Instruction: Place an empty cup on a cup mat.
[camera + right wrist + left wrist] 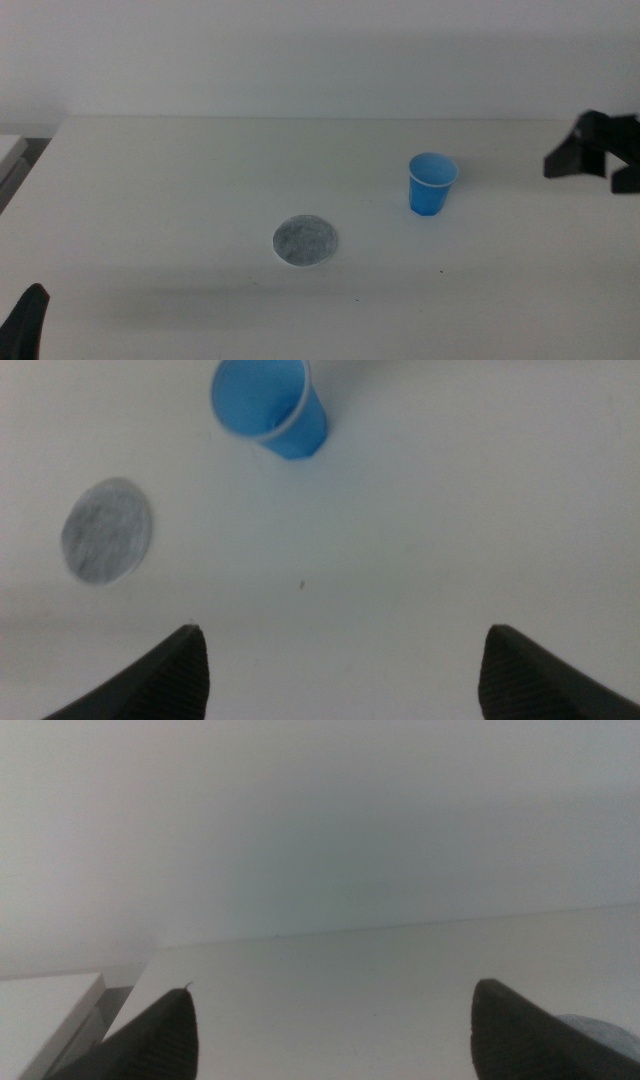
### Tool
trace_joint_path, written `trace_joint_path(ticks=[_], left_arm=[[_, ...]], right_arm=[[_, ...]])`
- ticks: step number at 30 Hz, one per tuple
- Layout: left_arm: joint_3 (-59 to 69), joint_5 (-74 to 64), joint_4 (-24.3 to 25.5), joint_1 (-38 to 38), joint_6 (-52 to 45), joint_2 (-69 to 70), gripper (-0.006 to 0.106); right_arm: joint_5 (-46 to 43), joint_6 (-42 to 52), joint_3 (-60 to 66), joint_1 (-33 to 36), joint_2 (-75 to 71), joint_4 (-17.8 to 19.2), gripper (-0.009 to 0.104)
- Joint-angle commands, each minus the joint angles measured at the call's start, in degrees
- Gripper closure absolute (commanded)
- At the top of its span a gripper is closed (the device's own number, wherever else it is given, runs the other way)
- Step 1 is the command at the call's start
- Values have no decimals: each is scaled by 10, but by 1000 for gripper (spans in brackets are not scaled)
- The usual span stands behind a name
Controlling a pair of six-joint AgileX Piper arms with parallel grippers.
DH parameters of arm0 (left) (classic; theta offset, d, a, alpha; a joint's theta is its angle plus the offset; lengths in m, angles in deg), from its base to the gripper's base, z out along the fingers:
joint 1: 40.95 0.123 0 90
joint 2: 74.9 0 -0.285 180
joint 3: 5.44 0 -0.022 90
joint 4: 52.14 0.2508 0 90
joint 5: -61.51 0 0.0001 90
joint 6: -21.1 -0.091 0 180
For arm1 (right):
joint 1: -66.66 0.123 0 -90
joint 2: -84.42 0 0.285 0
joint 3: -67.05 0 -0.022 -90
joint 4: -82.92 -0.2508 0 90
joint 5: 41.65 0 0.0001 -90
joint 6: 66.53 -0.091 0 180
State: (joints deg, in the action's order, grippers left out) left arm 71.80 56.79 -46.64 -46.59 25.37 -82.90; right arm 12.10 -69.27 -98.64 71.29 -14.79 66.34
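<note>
The blue cup (432, 185) stands upright on the white table, right of centre. It looks empty. The grey speckled cup mat (305, 241) lies flat to its left and nearer the front, apart from it. My right gripper (595, 168) hovers at the right edge, well to the right of the cup. In the right wrist view its jaws (345, 670) stand wide apart and empty, with the cup (268, 405) and the mat (108, 530) ahead. My left gripper (28, 320) waits at the bottom left corner, open and empty (330, 1030).
The table (180, 190) is white with a pale wall behind. A lighter surface (8, 150) adjoins its far left edge. A small dark speck (441, 270) lies on the table in front of the cup.
</note>
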Motion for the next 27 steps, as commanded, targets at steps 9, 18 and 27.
trace_joint_path(ticks=[9,18,27], left_arm=[[0,7,-4,-1,2,2,7],[0,7,-4,-1,2,2,7],[0,7,-4,-1,2,2,7]], right_arm=[[8,-67,-189,88,212,112,17],[9,-86,-336,91,388,124,19],[41,-93,-423,85,513,114,49]])
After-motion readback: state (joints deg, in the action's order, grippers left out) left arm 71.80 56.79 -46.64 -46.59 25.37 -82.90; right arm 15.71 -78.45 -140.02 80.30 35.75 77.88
